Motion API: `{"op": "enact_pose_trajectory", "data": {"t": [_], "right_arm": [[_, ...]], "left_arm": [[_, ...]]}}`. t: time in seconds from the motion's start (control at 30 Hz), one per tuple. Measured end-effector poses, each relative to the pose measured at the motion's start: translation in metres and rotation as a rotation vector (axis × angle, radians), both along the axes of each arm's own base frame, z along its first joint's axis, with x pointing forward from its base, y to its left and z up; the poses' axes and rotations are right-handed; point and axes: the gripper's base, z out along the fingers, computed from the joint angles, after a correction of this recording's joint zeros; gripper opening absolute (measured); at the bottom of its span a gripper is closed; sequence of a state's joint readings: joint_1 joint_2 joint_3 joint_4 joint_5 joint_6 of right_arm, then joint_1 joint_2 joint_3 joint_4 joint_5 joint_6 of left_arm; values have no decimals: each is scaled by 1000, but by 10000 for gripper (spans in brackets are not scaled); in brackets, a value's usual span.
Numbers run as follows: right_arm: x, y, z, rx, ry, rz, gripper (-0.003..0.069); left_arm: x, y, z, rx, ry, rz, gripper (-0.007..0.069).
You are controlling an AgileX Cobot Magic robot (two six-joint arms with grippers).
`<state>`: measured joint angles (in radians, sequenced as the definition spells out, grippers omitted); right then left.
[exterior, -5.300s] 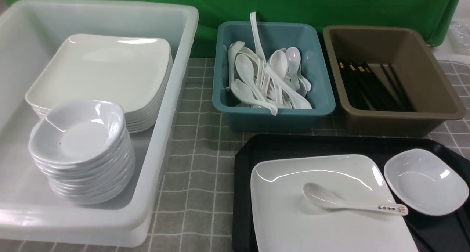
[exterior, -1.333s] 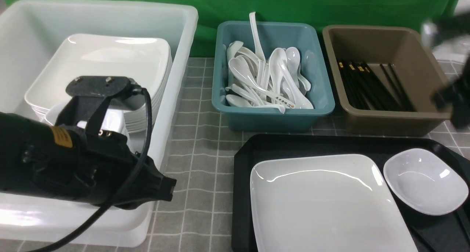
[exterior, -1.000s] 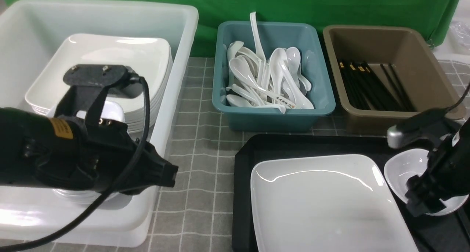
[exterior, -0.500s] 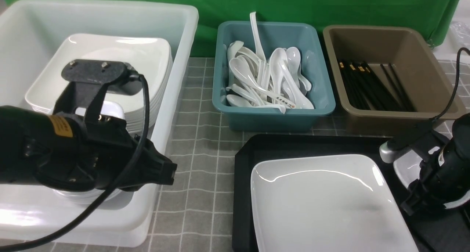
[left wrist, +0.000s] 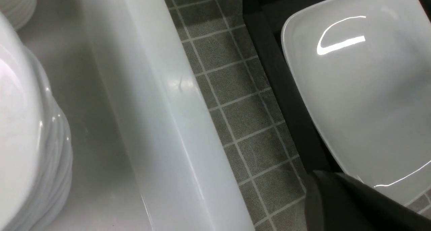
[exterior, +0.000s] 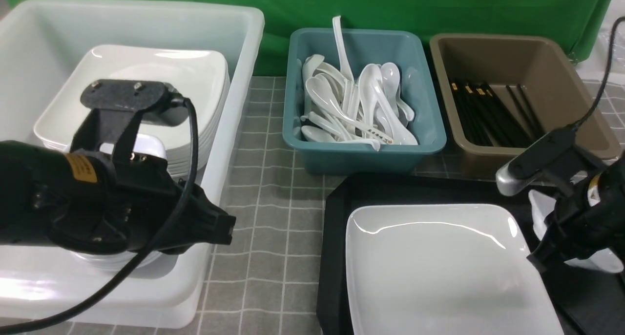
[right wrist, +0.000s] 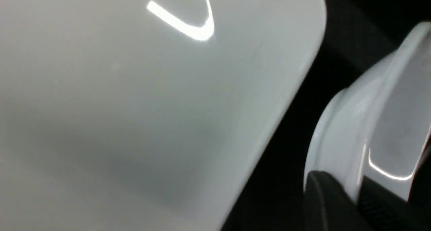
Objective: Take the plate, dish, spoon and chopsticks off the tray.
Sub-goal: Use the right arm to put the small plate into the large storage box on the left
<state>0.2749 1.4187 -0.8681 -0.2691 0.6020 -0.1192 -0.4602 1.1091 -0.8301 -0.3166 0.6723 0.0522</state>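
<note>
With its rim clamped in the right pincer (right wrist: 353, 194), the dish (right wrist: 343, 146) tips up beside the plate (exterior: 439, 271) on the tray (exterior: 334, 257), probably so it can be lifted; the left pincer (exterior: 229, 230), shut, hovers near the white tub (exterior: 246, 66), perhaps waiting to receive it.

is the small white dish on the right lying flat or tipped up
Tipped up: in the right wrist view, the dish shows its outer side, gripped near its rim.
</note>
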Motion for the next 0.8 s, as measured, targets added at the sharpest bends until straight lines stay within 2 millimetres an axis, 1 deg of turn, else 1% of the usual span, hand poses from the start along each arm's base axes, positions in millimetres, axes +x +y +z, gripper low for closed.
{"op": "enact_pose_trajectory", "data": {"t": [0.07, 0.1, 0.2, 0.23, 0.27, 0.37, 0.4, 0.47, 0.53, 0.57, 0.6, 0.67, 0.7, 0.73, 0.77, 0.8], "right_arm": [[-7, -2, 15, 18, -32, -20, 66], [-11, -3, 27, 29, -55, -32, 66], [-20, 4, 67, 106, -151, -29, 66], [-21, 9, 79, 141, -177, -15, 66], [-23, 19, 99, 214, -214, 25, 66], [-26, 42, 124, 333, -248, 119, 66], [-26, 64, 139, 416, -254, 212, 65], [-26, 92, 152, 481, -249, 309, 66], [-26, 119, 160, 514, -243, 393, 66], [-27, 147, 165, 535, -233, 473, 66], [-24, 152, 166, 539, -233, 483, 66], [-22, 187, 169, 561, -222, 558, 66], [-20, 215, 169, 573, -216, 613, 66], [-19, 238, 168, 579, -214, 658, 66], [-19, 241, 168, 581, -214, 664, 66], [-17, 267, 165, 590, -215, 708, 66]], "left_arm": [[0, 1, 0, 4, 5, 15, 6], [1, 2, -1, 8, 8, 28, 6], [7, 13, 5, 14, 19, 107, 6], [9, 18, 8, 20, 21, 130, 6], [14, 28, 14, 31, 19, 175, 6], [19, 45, 26, 45, 21, 245, 6], [20, 61, 36, 54, 11, 303, 6], [17, 74, 43, 60, -5, 346, 6], [7, 91, 54, 62, -46, 414, 6], [-2, 101, 61, 61, -72, 459, 6], [-5, 104, 63, 59, -82, 476, 6], [-21, 115, 72, 56, -116, 545, 6], [-32, 122, 77, 57, -135, 594, 6], [-45, 127, 83, 58, -157, 636, 6], [-46, 128, 82, 59, -154, 642, 6], [-56, 130, 86, 61, -166, 673, 6]]}}
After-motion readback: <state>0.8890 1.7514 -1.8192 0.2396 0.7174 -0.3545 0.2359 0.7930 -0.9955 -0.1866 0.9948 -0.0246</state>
